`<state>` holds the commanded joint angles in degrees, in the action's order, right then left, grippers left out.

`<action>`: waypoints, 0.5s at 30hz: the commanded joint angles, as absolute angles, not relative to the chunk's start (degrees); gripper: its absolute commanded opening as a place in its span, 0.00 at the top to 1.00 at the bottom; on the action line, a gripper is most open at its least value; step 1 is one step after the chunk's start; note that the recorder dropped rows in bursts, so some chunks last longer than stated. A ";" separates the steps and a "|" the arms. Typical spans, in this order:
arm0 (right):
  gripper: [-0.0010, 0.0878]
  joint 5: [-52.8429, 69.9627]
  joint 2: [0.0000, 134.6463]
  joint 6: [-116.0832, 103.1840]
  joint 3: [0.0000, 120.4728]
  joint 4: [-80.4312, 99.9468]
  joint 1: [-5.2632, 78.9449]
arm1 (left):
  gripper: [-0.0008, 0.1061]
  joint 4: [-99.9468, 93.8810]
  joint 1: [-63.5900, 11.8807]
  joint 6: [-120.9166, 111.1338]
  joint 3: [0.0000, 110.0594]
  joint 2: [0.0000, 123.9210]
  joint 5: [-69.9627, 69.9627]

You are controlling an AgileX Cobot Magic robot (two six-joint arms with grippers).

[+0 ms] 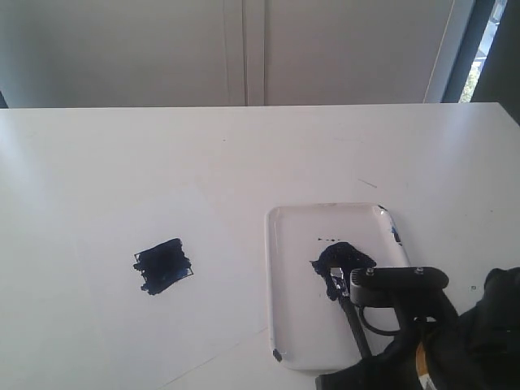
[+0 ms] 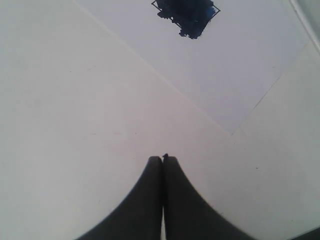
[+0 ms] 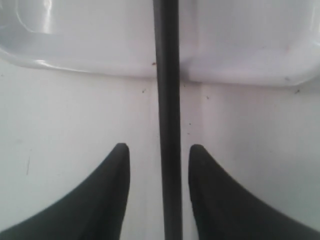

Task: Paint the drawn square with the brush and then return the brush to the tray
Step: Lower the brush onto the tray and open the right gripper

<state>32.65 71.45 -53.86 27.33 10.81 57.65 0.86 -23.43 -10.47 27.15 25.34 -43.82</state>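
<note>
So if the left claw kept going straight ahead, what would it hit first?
Probably the sheet of paper, crossing its near edge. The blue painted square lies further on, slightly off that line, though depth is hard to judge.

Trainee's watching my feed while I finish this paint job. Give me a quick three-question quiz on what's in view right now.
1. True or false: the drawn square is already filled with dark blue paint.
2. Pick one. The bristles of the brush lie: A) on the drawn square; B) in the tray, at the paint blob; C) lifted clear in the air.
3. Fill in the blank: the right gripper is ___, with a finger on each side of the brush handle and a gap showing on both sides.

Key: 1 true. 2 B. 3 open.
</note>
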 joint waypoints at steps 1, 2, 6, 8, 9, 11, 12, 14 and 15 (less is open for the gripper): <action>0.57 33.23 69.31 -53.33 27.33 10.81 57.65 | 0.99 0.86 -23.43 -10.06 27.15 25.34 -43.82; 0.57 33.75 66.95 -52.44 27.33 10.81 57.65 | 0.99 1.10 -23.43 -9.63 27.15 25.34 -43.82; 0.57 32.70 56.06 -46.55 27.33 10.67 58.51 | 0.99 2.36 -23.43 -8.90 28.16 24.41 -43.07; 0.57 31.48 50.30 -43.17 27.33 10.77 59.58 | 0.99 3.46 -23.43 -8.90 28.66 22.68 -41.23; 0.57 30.54 47.01 -40.42 27.33 10.66 60.08 | 0.99 3.61 -23.43 -9.04 29.00 21.87 -40.65; 0.57 28.36 40.43 -34.24 27.33 10.01 61.36 | 0.99 4.31 -23.43 -9.26 29.61 19.64 -39.88; 0.57 26.80 37.20 -30.56 27.33 9.15 62.04 | 0.99 4.45 -23.30 -9.48 29.82 18.71 -39.84; 0.60 22.88 31.77 -24.49 27.33 8.19 62.98 | 0.99 4.71 -23.30 -10.69 29.96 16.44 -38.20; 0.62 20.15 29.06 -21.58 27.33 8.19 63.20 | 0.99 4.71 -23.30 -10.94 29.96 15.73 -37.38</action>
<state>20.15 29.06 -21.58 27.33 8.19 63.20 4.71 -23.30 -10.94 29.96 15.73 -37.38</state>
